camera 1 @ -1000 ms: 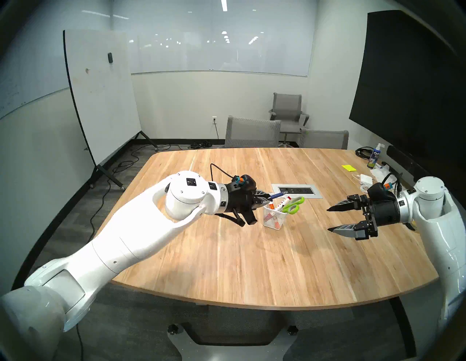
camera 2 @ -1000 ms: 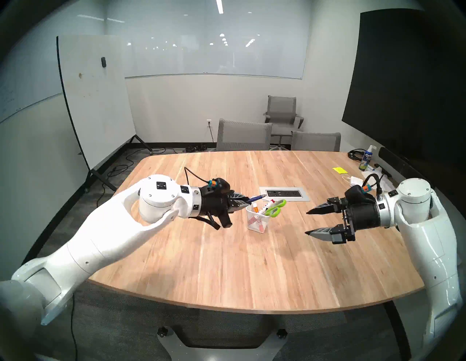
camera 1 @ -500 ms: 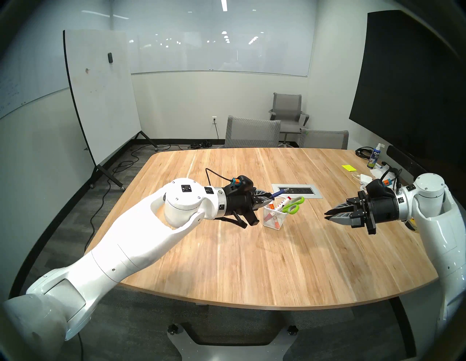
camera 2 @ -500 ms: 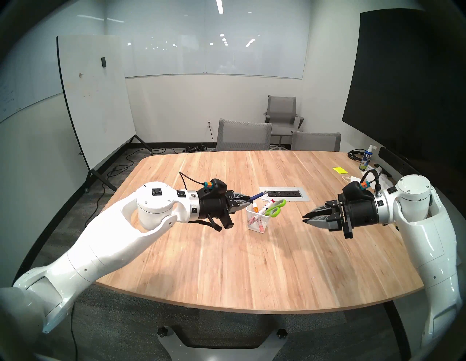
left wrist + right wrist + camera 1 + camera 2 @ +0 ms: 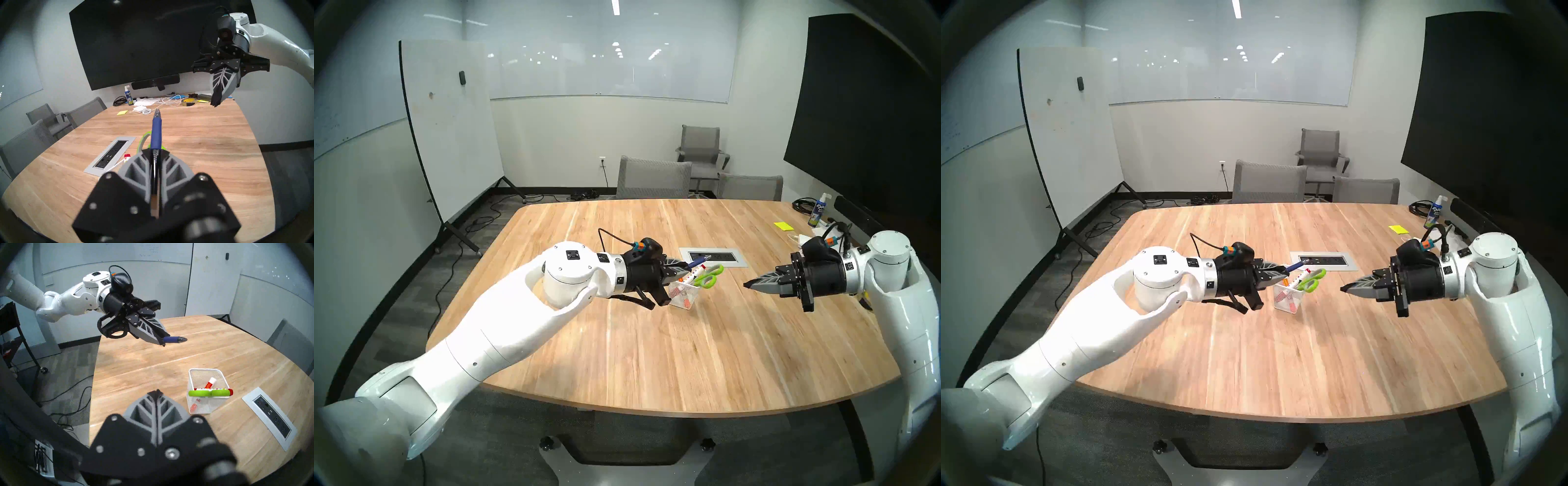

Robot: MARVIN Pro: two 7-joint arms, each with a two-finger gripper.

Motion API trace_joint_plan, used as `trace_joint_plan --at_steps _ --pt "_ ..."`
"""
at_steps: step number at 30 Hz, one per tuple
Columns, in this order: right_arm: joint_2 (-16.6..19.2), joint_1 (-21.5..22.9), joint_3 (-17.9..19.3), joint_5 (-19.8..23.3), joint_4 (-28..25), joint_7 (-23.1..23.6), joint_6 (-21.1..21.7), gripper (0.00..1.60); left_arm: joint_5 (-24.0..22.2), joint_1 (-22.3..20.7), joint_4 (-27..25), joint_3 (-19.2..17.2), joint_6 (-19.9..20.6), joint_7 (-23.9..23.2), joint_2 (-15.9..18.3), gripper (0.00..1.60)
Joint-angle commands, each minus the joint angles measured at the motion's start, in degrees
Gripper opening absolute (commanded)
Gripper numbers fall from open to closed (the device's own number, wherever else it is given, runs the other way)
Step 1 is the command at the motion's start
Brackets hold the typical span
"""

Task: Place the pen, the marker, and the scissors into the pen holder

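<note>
On the wooden table (image 5: 653, 339) a white wire-mesh pen holder (image 5: 682, 296) is seen standing upright near the middle, a little toward the far edge and just in front of the grey power socket panel (image 5: 714, 257) that is set into the table top. Inside the pen holder the scissors (image 5: 707, 275) are placed with the blades down, so that the lime-green handles rise over the rim, and a white marker (image 5: 210, 382) with red ends is leaned beside them; a second marker with a patterned body (image 5: 212, 389) is laid across the rim behind the handles. The pen (image 5: 156, 132) is not in the holder: it is gripped by the left gripper (image 5: 686, 269), whose jaws are closed on the rear part of its body, and its blue barrel with the silver tip is pointed out forward in the air, above the holder's left side and clear of the table. The right gripper (image 5: 746, 284) is held above the table toward the right edge, well apart from the holder, with its jaws pressed fully together and nothing between them. At the far right corner of the table a spray bottle (image 5: 818, 212), yellow sticky notes (image 5: 782, 226) and white cables (image 5: 163, 102) are seen.
</note>
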Motion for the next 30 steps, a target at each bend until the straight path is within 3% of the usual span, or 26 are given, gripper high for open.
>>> trace_joint_plan --at_steps 1,30 --pt "-0.5 1.3 -0.1 0.0 -1.2 -0.9 0.1 0.0 -0.3 -1.7 -0.6 -0.3 0.4 0.4 -2.2 0.0" --pt "-3.4 1.6 -0.1 -1.0 -3.3 -6.5 3.8 0.0 -1.5 -2.9 -1.1 0.0 1.3 0.3 -5.1 0.0"
